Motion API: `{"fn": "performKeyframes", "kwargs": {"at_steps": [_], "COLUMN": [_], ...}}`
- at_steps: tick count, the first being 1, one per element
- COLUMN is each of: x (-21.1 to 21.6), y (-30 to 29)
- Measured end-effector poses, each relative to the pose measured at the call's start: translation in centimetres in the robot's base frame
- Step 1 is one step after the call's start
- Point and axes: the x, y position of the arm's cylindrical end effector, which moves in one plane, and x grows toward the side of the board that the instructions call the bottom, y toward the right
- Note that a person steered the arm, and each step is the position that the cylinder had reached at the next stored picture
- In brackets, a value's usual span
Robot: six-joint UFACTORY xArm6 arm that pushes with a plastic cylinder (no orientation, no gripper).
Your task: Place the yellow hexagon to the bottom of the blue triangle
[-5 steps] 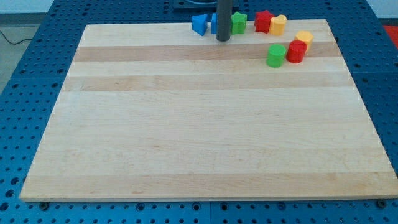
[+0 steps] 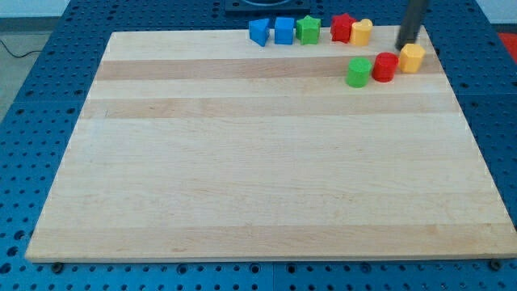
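Here, no pincer fitted, only my tip (image 2: 403,46), touching the yellow hexagon (image 2: 413,58) at its upper left. Hexagon far right of the blue triangle (image 2: 258,32), beside a red block (image 2: 385,66). Probably light, rigid, slippery on the surface (image 2: 258,162); best pushed from its right face.
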Motion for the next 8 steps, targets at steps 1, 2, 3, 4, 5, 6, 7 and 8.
{"fn": "performKeyframes", "kwargs": {"at_steps": [1,2,3,4,5,6,7,8], "x": [0.0,1.9,3.9,4.0,3.9,4.0,4.0,4.0], "y": [4.8,6.1,2.4,-5.6,-15.0,-20.5,-19.1,-16.3]}}
